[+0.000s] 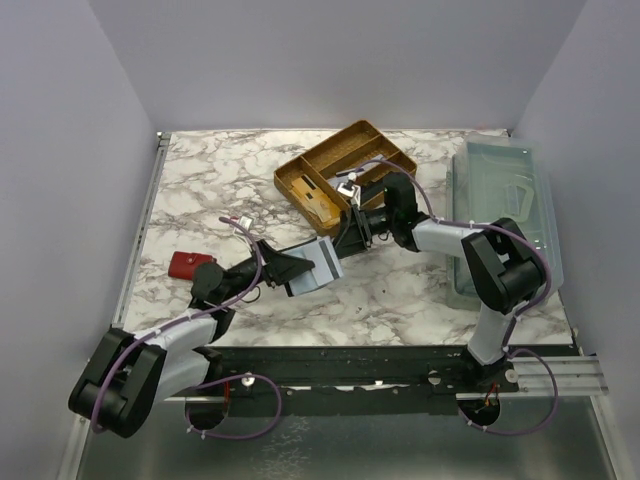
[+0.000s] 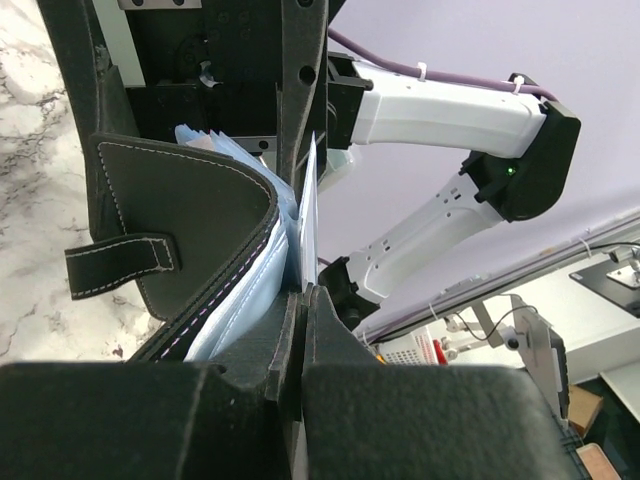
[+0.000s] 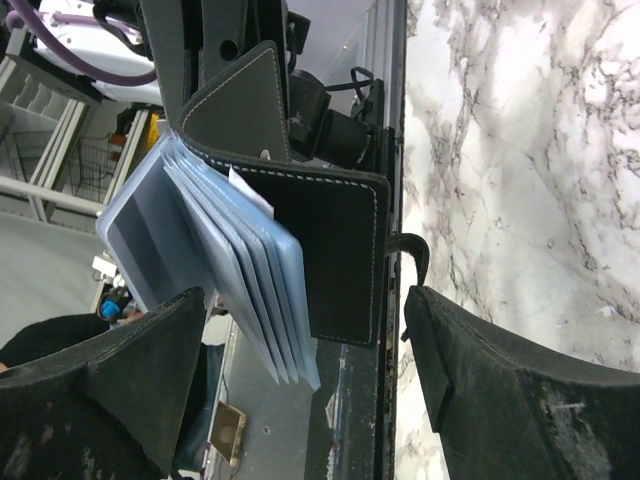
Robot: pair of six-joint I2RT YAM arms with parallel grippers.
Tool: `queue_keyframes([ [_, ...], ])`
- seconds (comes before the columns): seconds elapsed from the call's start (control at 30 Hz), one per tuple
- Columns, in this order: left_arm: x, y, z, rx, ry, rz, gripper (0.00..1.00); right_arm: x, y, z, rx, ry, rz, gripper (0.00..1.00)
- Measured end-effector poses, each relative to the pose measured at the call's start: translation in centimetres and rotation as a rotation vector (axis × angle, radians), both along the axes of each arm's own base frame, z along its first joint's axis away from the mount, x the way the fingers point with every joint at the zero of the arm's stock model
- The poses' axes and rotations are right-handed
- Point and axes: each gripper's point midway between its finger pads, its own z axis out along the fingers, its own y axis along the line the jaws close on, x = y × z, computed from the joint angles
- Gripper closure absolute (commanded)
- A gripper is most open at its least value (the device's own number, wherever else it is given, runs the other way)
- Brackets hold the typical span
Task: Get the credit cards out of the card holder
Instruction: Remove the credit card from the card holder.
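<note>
The card holder [image 1: 312, 266] is black with white stitching and hangs open above the table, its pale blue sleeves [image 3: 245, 290] fanned out. My left gripper [image 1: 293, 268] is shut on its lower edge, jaws pressed together [image 2: 302, 296]. Grey-blue credit cards [image 3: 150, 235] sit inside the sleeves, and one thin pale card [image 2: 308, 212] stands edge-on beside the black cover [image 2: 190, 230]. My right gripper [image 3: 305, 300] is open. One of its fingers [image 3: 130, 380] is beside the sleeves and the other beside the cover, touching neither.
A gold divided tray [image 1: 345, 165] stands behind the right gripper [image 1: 342, 238]. A small red object [image 1: 186, 264] lies at the left. A clear plastic bin [image 1: 500, 200] runs along the table's right edge.
</note>
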Motion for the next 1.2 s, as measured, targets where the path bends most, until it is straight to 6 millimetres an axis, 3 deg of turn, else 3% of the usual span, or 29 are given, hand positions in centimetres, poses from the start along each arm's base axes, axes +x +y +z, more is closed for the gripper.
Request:
queue_keyframes([
  [0.23,0.1,-0.5,0.5,-0.019,-0.009,-0.022,1.0,-1.0,0.4,0.9,0.023,0.005,0.047,0.27],
  [0.33,0.0,-0.6,0.9,-0.031,-0.022,-0.027,1.0,-1.2,0.3,1.0,0.027,0.009,0.052,0.51],
  [0.63,0.3,-0.6,0.3,-0.024,0.004,-0.027,1.0,-1.5,-0.2,1.5,0.039,0.01,0.084,0.98],
  [0.97,0.7,0.6,-0.7,-0.008,0.022,0.025,1.0,-0.9,-0.6,1.4,0.038,0.003,0.059,1.0],
  [1.2,1.0,1.8,0.3,-0.006,-0.024,0.074,1.0,1.1,-2.1,2.0,0.043,-0.013,-0.015,1.0],
])
